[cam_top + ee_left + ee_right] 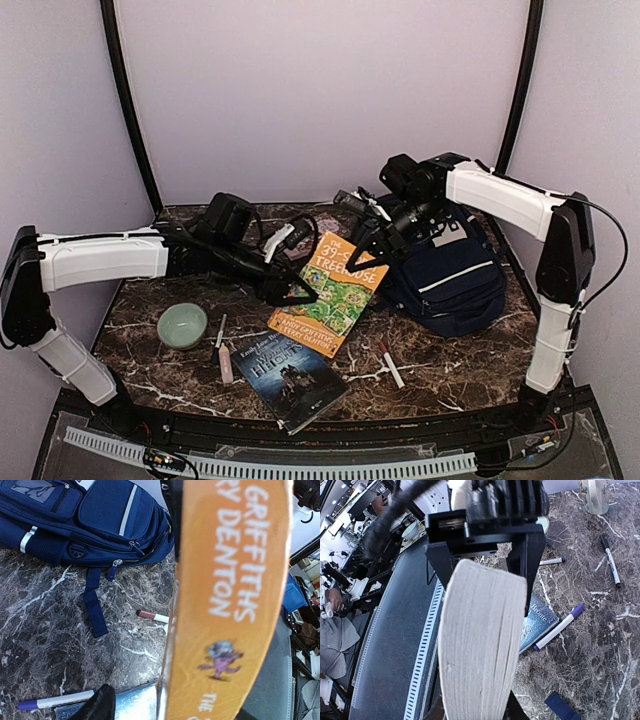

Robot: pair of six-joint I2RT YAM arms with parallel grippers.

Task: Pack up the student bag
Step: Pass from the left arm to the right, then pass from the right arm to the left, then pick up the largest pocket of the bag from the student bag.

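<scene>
The student bag (pixel 455 280), navy with thin white stripes, lies at the right of the table and fills the top left of the left wrist view (pixel 100 520). An orange paperback (pixel 330 290) hangs tilted between both arms, just left of the bag. My right gripper (pixel 375 240) is shut on its upper end. In the right wrist view the page block (pixel 480 645) sits clamped between the black fingers (pixel 532 580). My left gripper (pixel 290 288) is at the book's lower left edge and open. Its visible finger (pixel 102 705) stands apart from the orange cover (pixel 235 605).
A blue hardcover book (pixel 297 380) lies near the front edge under the orange one. A green bowl (pixel 182 325) sits at the left. Pens are scattered: a red-capped marker (pixel 390 363), a pink one (pixel 226 362), a purple-capped pen (pixel 559 627). The bag's strap (pixel 95 605) trails on the marble.
</scene>
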